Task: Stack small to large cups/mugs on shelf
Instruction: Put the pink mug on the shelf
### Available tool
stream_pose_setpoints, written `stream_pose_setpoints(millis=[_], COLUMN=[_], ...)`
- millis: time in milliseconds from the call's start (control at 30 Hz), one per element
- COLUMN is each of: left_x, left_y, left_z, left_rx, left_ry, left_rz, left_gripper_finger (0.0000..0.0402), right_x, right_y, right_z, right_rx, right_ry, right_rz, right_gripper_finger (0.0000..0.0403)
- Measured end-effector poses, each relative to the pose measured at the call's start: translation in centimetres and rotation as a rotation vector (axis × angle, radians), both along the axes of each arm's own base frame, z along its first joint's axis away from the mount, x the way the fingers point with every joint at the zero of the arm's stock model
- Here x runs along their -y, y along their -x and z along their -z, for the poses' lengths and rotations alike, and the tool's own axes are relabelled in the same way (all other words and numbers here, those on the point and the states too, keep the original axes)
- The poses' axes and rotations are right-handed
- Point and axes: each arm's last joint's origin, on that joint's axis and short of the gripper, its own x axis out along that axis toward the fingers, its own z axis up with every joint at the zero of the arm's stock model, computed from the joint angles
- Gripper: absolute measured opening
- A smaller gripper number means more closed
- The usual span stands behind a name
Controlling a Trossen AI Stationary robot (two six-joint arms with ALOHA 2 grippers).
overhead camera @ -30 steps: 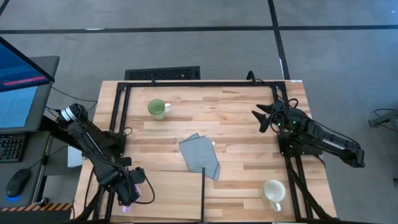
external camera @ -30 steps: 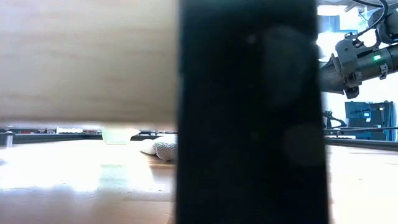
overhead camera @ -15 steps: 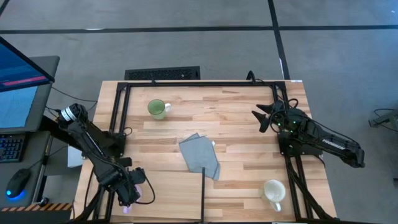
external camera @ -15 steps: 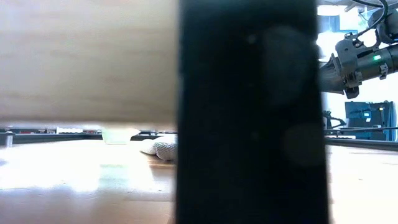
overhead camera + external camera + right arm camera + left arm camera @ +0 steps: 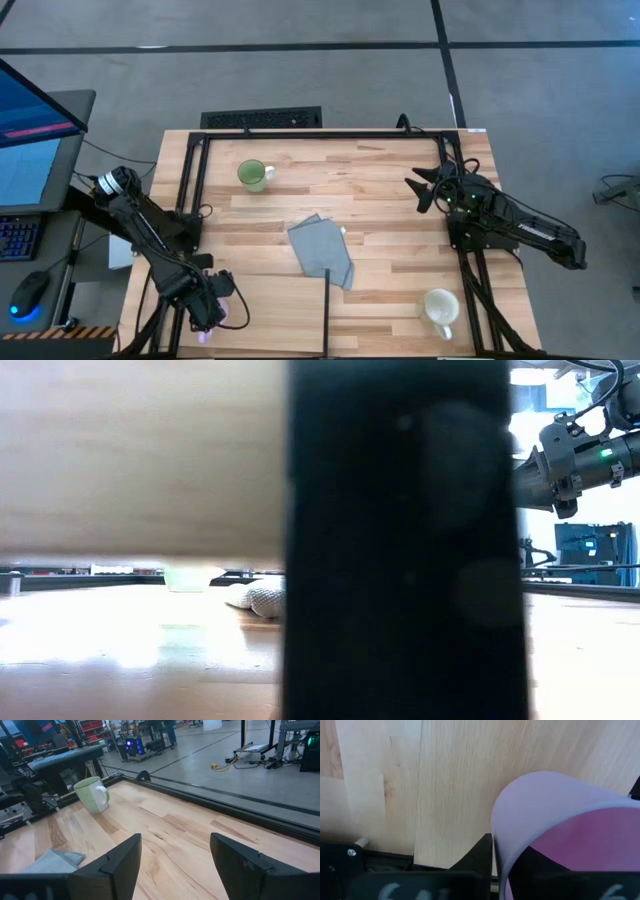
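My left gripper (image 5: 222, 308) is at the table's near left corner, shut on the light purple mug (image 5: 555, 810), which shows faintly beside it in the high view (image 5: 237, 312). The pale wood under it is probably the shelf board (image 5: 445, 780), which also crosses the top of the low view (image 5: 140, 450). The green mug (image 5: 253, 175) stands upright on its base at the far left. The cream-white mug (image 5: 438, 308) stands at the near right. My right gripper (image 5: 418, 190) hangs open and empty above the table's far right part. My left gripper holds the purple mug by its rim wall (image 5: 496, 835). One finger (image 5: 479, 851) is outside the wall and the other (image 5: 530, 865) is inside the mug. The fingers come nearly straight down from above. I cannot tell whether the mug's base rests on the wood.
A grey folded cloth (image 5: 322, 252) lies at the table's middle. Black frame rails (image 5: 320, 133) run along the far edge and both sides, and a black post (image 5: 328, 310) stands at the near middle, blocking much of the low view (image 5: 400, 540).
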Motion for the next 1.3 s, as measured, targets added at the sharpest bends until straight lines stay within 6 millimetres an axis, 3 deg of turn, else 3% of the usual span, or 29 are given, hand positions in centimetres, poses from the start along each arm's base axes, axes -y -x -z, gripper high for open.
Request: stream_pose_setpoints(millis=[300, 533, 1300], left_x=[0.0, 0.19, 0.4], left_y=[-0.01, -0.16, -0.01], left_z=[0.0, -0.02, -0.07], left_rx=[-0.001, 0.016, -0.046], left_ry=[-0.002, 0.018, 0.081], left_rz=[-0.035, -0.019, 0.0], left_gripper_finger=[0.0104, 0.0133, 0.0139], right_x=[0.0, 0.0, 0.0], right_y=[0.0, 0.0, 0.0], right_z=[0.0, 0.0, 0.0], right_rx=[0.0, 0.0, 0.0], right_ry=[0.0, 0.0, 0.0], right_rz=[0.0, 0.0, 0.0], right_gripper_finger=[0.026, 0.026, 0.026])
